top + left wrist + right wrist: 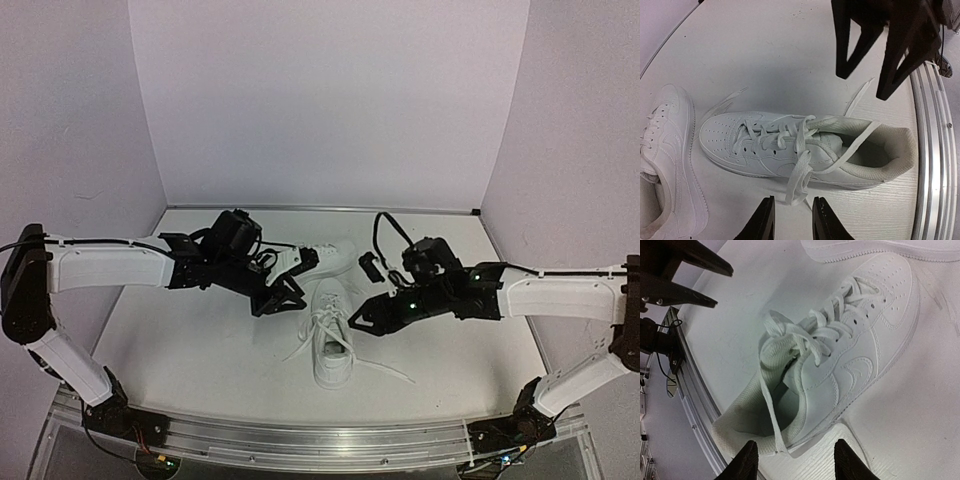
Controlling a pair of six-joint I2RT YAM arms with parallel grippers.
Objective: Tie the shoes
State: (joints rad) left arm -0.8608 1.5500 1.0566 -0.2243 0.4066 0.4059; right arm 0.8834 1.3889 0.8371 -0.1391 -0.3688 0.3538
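The near white shoe (330,345) stands at mid-table, heel toward the table's near edge, laces untied and loose. The second white shoe (330,258) lies crosswise just behind it. My left gripper (280,300) is open and empty at the near shoe's left side. In the left wrist view (793,205) a lace end (797,182) hangs over the shoe's side (765,155), just ahead of the fingertips. My right gripper (358,320) is open and empty at the shoe's right side. In the right wrist view (796,447) another lace (771,410) crosses the shoe's opening (850,365), ending near my right gripper's fingertips.
An aluminium rail (320,440) runs along the table's near edge, close behind the shoe's heel (935,150). White walls close the table at the back and both sides. The second shoe shows at the left of the left wrist view (670,165).
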